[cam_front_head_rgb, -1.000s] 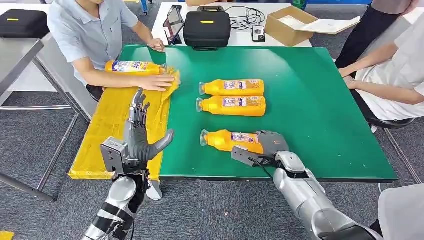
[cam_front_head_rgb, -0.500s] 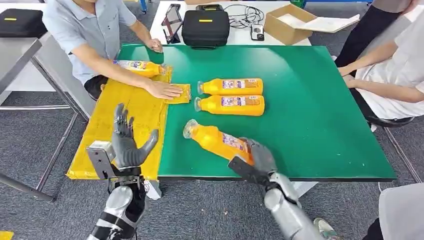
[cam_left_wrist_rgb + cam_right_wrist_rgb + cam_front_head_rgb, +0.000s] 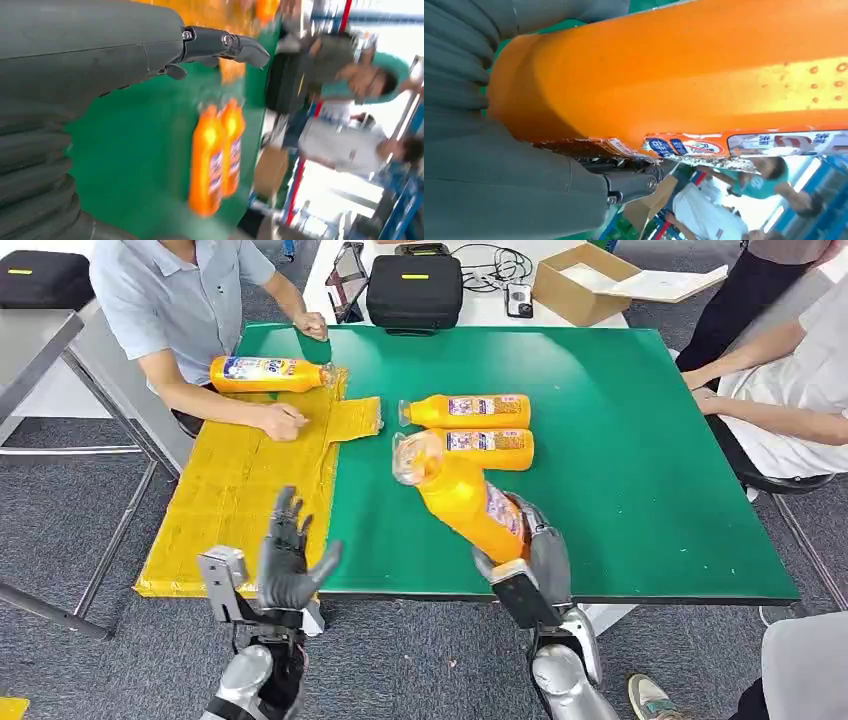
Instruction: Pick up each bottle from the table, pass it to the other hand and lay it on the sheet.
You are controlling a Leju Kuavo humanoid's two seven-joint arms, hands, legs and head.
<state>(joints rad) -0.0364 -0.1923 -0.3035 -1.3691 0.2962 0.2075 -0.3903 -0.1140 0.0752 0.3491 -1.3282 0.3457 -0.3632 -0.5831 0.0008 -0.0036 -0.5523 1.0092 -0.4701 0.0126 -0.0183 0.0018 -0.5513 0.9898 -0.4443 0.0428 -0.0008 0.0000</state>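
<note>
My right hand grips an orange bottle by its base and holds it tilted above the green table, cap end up and toward the left; the same bottle looms close in the right wrist view. My left hand hovers open, palm up, at the table's near edge beside the yellow sheet. Two more orange bottles lie side by side mid-table, also blurred as a bottle pair in the left wrist view. Another bottle lies at the sheet's far end.
A person sits at the far left with a hand on the sheet. Another person's arms rest on the table's right edge. A black case and a cardboard box stand on the white table behind.
My right hand has lifted the near bottle off the table and tipped its cap end upward. My left hand has moved lower. The person's hand slid left on the sheet.
</note>
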